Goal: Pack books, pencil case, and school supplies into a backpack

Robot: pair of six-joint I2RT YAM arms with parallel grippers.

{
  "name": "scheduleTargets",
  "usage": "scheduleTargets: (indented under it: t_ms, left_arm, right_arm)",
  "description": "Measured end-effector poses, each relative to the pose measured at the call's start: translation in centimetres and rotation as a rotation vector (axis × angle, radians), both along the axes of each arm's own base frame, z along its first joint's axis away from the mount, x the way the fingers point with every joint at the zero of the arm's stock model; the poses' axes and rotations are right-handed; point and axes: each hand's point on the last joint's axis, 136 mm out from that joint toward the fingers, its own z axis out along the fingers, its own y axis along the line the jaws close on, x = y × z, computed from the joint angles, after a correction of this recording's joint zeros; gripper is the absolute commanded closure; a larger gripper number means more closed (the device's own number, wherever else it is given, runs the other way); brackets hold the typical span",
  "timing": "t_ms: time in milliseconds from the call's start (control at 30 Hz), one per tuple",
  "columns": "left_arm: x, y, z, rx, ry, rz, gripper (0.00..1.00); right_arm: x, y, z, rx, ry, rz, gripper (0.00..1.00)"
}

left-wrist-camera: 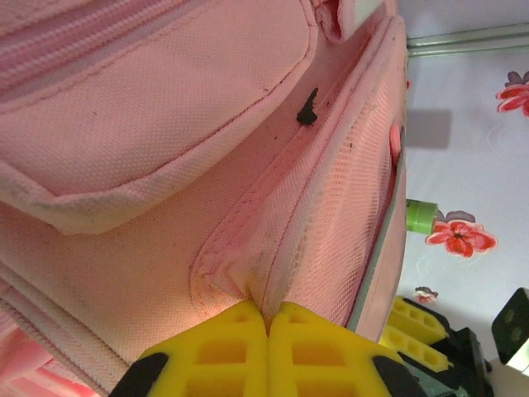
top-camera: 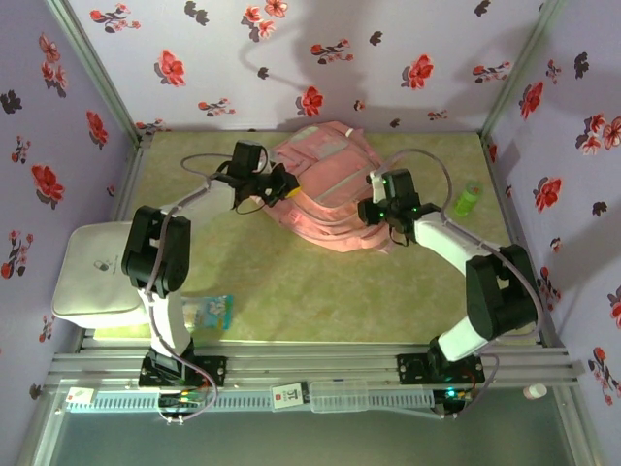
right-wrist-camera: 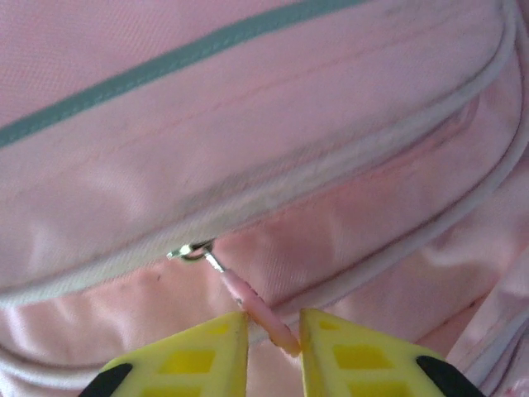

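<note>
1. Near edge. A blue book (top-camera: pixel 211 311) lies flat on the surface (top-camera: pixel 291 282), just beside the left arm's base. A flat white pad (top-camera: pixel 92 272) lies at the surface's left edge, beside that arm.

2. Left fingers (top-camera: pixel 287 186). The top view shows them at the left side of the backpack (top-camera: pixel 325 165). In the left wrist view, the left fingers (left-wrist-camera: pixel 240 347) are together, tips clamped on a fold of fabric (left-wrist-camera: pixel 248 273) of the backpack (left-wrist-camera: pixel 124 124). The fold sits at a seam below a pocket flap. A small black zip pull (left-wrist-camera: pixel 307 107) lies on the fabric farther up.

3. Right fingers (top-camera: pixel 373 211). The top view shows them at the right side of the backpack. In the right wrist view, the right fingers (right-wrist-camera: pixel 227 343) stand slightly apart. A pink pull tab (right-wrist-camera: pixel 264 318) lies slantwise in the gap between the tips. The tab hangs from a metal slider (right-wrist-camera: pixel 194 251) on a zip line of the backpack (right-wrist-camera: pixel 248 124). A grey-green stripe (right-wrist-camera: pixel 165 62) crosses the panel above.

4. Backpack position. It lies in the far half of the surface, about centred, its far end close to the back wall.

5. A green bottle (top-camera: pixel 469 199) lies on the surface to the right of the backpack, near the right wall.
</note>
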Motion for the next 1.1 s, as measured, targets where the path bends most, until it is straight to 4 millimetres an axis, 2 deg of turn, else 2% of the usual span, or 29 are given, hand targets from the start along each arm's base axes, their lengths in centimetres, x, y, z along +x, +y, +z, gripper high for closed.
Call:
scheduleTargets:
  t_ms: [133,267,367,433,533,667,767,900,1000,1100]
  left_arm:
    - [0.1,0.3,0.1,0.005,-0.001,0.007,1.0]
    - [0.1,0.3,0.0,0.009,-0.002,0.006,1.0]
    - [0.1,0.4,0.0,0.011,-0.005,0.005,1.0]
    - [0.1,0.4,0.0,0.011,-0.005,0.006,1.0]
    - [0.1,0.4,0.0,0.014,-0.01,0.002,1.0]
    - [0.1,0.5,-0.1,0.017,-0.011,0.0,1.0]
    - [0.1,0.6,-0.1,0.019,-0.01,0.001,1.0]
    - [0.2,0.7,-0.1,0.019,-0.009,0.003,1.0]
    - [0.2,0.7,-0.1,0.02,-0.008,0.003,1.0]
    - [0.2,0.8,-0.2,0.022,-0.009,0.002,1.0]
  right_arm:
    - [1.3,0.7,-0.1,0.003,0.002,0.011,0.67]
    - [1.5,1.1,-0.6,0.001,0.021,0.032,0.59]
    - [1.5,1.3,-0.6,-0.007,0.036,0.052,0.59]
    - [1.5,1.3,-0.6,-0.014,0.04,0.068,0.63]
    - [1.0,1.5,-0.7,-0.019,0.054,0.1,0.68]
    - [0.0,1.9,-0.6,-0.006,0.078,0.143,0.68]
    - [-1.4,2.0,0.4,0.019,0.079,0.166,0.67]
    - [-3.3,1.3,1.6,0.038,0.079,0.151,0.53]
    - [-3.6,0.7,2.2,0.037,0.077,0.114,0.45]
    - [-3.5,0.4,2.0,0.021,0.08,0.096,0.43]
